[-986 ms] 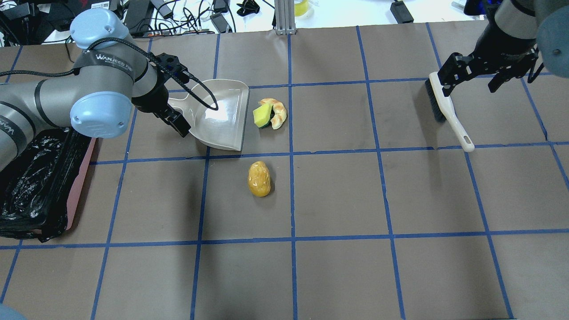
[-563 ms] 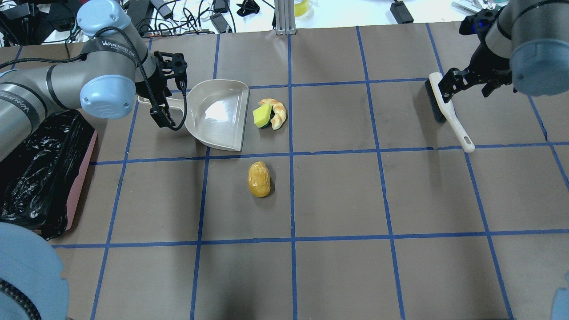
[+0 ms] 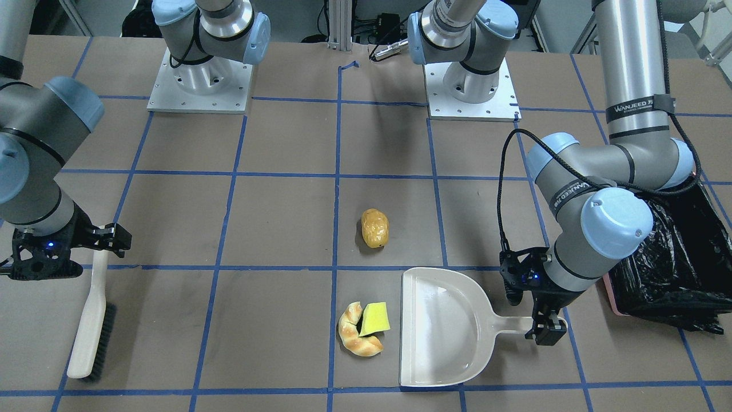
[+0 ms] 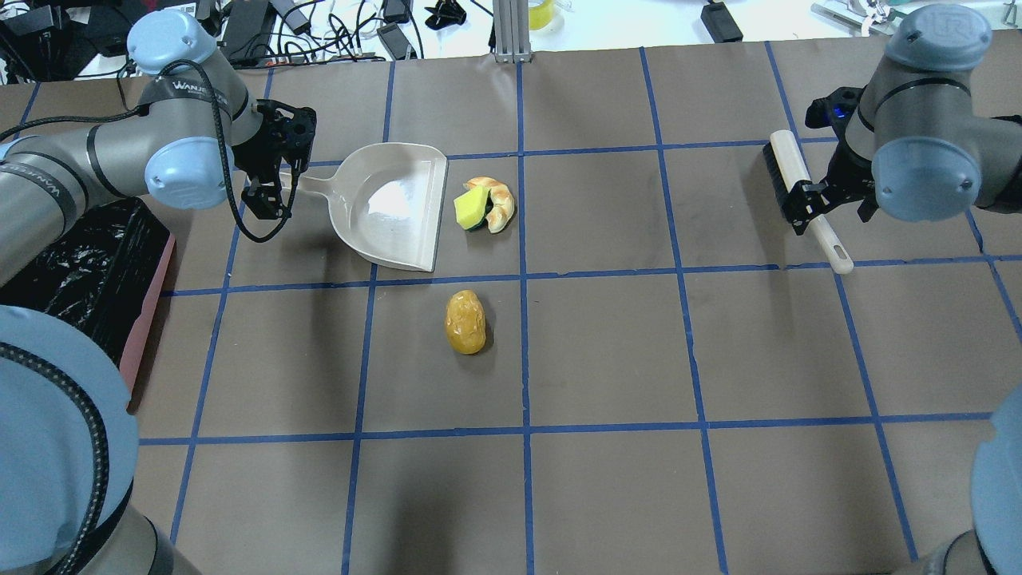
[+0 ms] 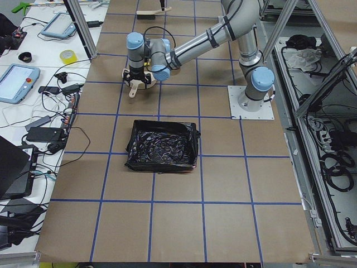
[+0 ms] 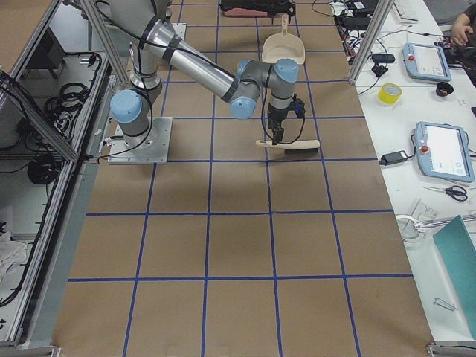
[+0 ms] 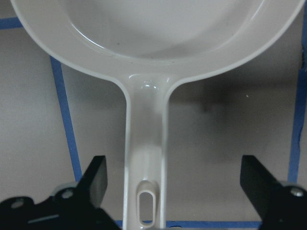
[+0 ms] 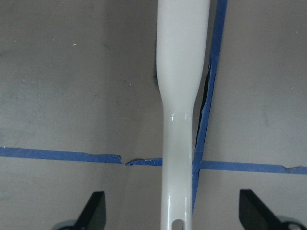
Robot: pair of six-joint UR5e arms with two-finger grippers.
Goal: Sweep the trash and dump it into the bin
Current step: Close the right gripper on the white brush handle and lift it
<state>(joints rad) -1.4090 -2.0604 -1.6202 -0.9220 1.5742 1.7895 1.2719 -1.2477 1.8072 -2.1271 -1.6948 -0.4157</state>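
Left claw (image 7: 175,179) is spread wide, one finger on each side of the dustpan (image 4: 395,208) handle. My left wrist view shows gaps on both sides, so nothing is gripped. Right claw (image 8: 173,211) is likewise wide, straddling the brush (image 4: 786,172) handle without contact.

The brush lies flat near the counter's (image 4: 607,351) far right corner, bristles on its inner side. The dustpan lies toward the far left part of the counter, its open lip turned toward the middle.

Trash, all on the counter and outside both containers:
- The bread crescent (image 4: 501,204) is just beside the dustpan lip, with the yellow-green wedge (image 4: 471,208) leaning on it, touching.
- The potato lump (image 4: 465,321) sits apart from those two, nearer the middle and off to one side of the lip.

The bin (image 4: 148,311) stands at the counter's left edge, lined with a crinkled black bag (image 5: 162,146). The left arm's elbow overhangs it in the overhead view. I make out only liner inside.
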